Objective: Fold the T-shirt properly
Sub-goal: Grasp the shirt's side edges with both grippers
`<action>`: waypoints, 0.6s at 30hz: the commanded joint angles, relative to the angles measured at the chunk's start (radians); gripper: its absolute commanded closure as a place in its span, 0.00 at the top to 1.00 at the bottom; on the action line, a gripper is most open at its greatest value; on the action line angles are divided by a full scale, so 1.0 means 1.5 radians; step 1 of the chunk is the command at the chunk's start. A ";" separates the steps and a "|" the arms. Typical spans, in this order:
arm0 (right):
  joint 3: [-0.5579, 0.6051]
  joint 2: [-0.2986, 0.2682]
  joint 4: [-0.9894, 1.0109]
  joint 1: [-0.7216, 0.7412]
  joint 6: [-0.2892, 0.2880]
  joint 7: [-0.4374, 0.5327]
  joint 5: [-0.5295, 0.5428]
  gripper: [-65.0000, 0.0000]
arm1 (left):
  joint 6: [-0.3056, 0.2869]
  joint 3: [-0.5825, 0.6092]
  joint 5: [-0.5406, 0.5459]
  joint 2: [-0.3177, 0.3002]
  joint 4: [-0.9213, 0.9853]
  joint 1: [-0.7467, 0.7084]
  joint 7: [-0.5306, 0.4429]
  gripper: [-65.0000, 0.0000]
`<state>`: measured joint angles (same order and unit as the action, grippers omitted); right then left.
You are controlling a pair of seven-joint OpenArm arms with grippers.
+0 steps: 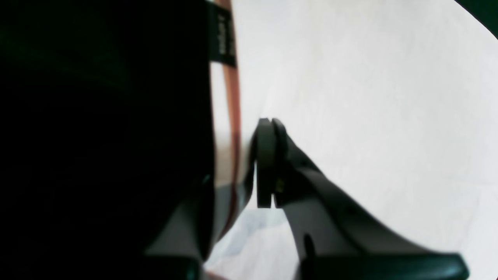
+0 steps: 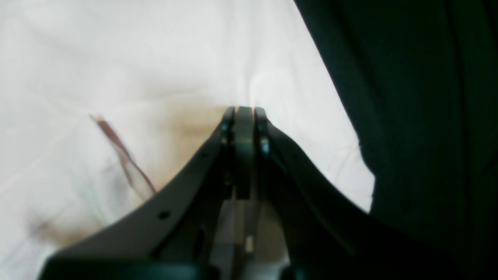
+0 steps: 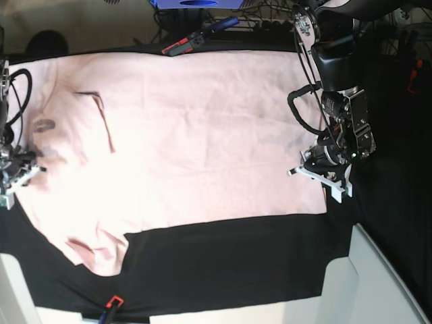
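Note:
The pale pink T-shirt [image 3: 202,135] lies spread flat on the black table cloth [image 3: 236,263], its plain side mostly showing. My left gripper [image 3: 324,174] is at the shirt's right edge. In the left wrist view its fingers [image 1: 271,128] are pressed together over the pale T-shirt [image 1: 369,116], apparently pinching the edge. My right gripper [image 3: 17,174] is at the shirt's far left edge. In the right wrist view that gripper [image 2: 244,112] is shut, its tips dug into creased T-shirt fabric [image 2: 136,58] next to the dark table cloth [image 2: 428,116].
A red-and-black tool [image 3: 192,42] and a blue object [image 3: 196,3] lie beyond the table's far edge. A small red-and-blue item [image 3: 111,304] sits at the front edge. A white panel [image 3: 368,283] stands at the front right corner. Cables hang off the left arm [image 3: 300,108].

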<state>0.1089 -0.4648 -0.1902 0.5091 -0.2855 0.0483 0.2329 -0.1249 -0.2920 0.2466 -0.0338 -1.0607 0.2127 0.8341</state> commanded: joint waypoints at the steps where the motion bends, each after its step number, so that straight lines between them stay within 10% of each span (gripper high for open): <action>1: -0.003 -0.015 -0.019 0.021 0.004 0.018 0.005 0.14 | 0.003 0.000 -0.004 -0.003 -0.006 0.007 0.011 0.10; 7: -0.003 -0.010 -0.021 0.021 0.004 0.017 0.005 0.53 | 0.003 0.000 -0.004 -0.002 -0.006 0.007 0.011 0.10; 18: 0.003 0.012 -0.018 0.032 0.004 -0.085 0.002 0.56 | 0.003 0.000 -0.004 -0.002 -0.006 0.009 0.011 0.10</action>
<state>0.1120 -0.4335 -0.2066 0.5365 -0.2829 -0.0845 0.2359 -0.1249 -0.2920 0.2466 -0.0334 -1.0607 0.2134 0.8368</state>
